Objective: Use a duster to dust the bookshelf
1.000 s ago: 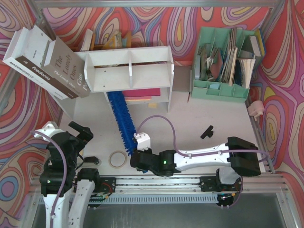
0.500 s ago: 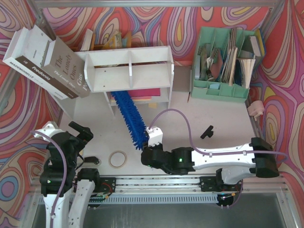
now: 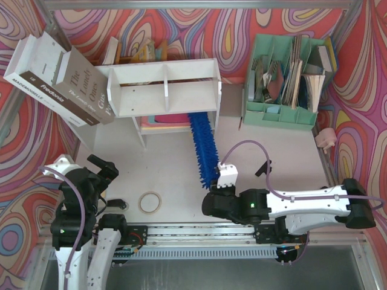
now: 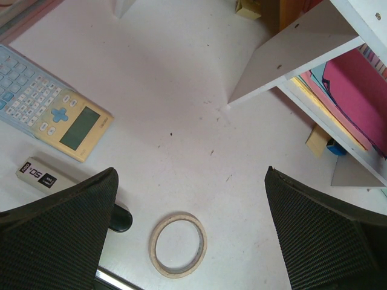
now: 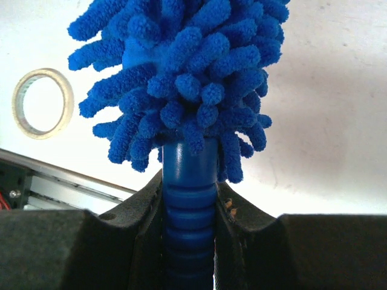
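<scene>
The white bookshelf stands at the back centre; its lower shelf holds pink and yellow papers, seen in the left wrist view too. The blue fluffy duster lies slanted with its tip under the lower shelf's right end. My right gripper is shut on the duster's ribbed blue handle, bristles just ahead of the fingers. My left gripper is open and empty at the near left, above a tape roll.
A mint-green file organizer stands at the back right. Two large books lean at the back left. A tape roll lies near the front. A calculator and a stapler lie left. A black clip lies right.
My right arm has swung to the right with the duster, sweeping its tip along the lower shelf from the left end to the right end. The left arm has not moved.
</scene>
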Tool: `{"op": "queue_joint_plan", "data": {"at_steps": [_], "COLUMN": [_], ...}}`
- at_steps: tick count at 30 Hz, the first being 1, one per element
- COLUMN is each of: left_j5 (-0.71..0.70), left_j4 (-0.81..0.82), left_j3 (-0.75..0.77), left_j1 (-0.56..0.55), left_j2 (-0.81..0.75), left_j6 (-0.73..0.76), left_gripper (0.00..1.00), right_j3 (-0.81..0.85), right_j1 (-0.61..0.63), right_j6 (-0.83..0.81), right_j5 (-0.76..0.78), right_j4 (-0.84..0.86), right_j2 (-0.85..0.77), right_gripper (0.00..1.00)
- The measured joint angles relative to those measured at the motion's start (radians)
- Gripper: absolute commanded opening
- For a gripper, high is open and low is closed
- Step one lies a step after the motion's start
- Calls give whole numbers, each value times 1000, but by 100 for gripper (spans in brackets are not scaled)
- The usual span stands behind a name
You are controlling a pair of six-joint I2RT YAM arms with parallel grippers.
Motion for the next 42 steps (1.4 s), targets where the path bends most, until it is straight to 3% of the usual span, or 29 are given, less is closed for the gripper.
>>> {"op": "queue_joint_plan", "data": {"at_steps": [7,20,28,42], "left_j5": [0,0,0,-4], "left_j4": [0,0,0,0], "left_j3": [0,0,0,0], "left_j1": [0,0,0,0], "left_j2": [0,0,0,0], "left_j6": [0,0,0,0], "left_gripper": [98,98,98,98], "right_j3": [-45,-116,-196,-232], "right_j1": [0,0,8,182], "right_j6": [40,-208,-311,-381], "right_j5": [11,-98,-185,-241], "right_j4": [-80,65,114,177], "right_j2": [-83,-98,-195,-145], "right_gripper": [0,0,0,0]}}
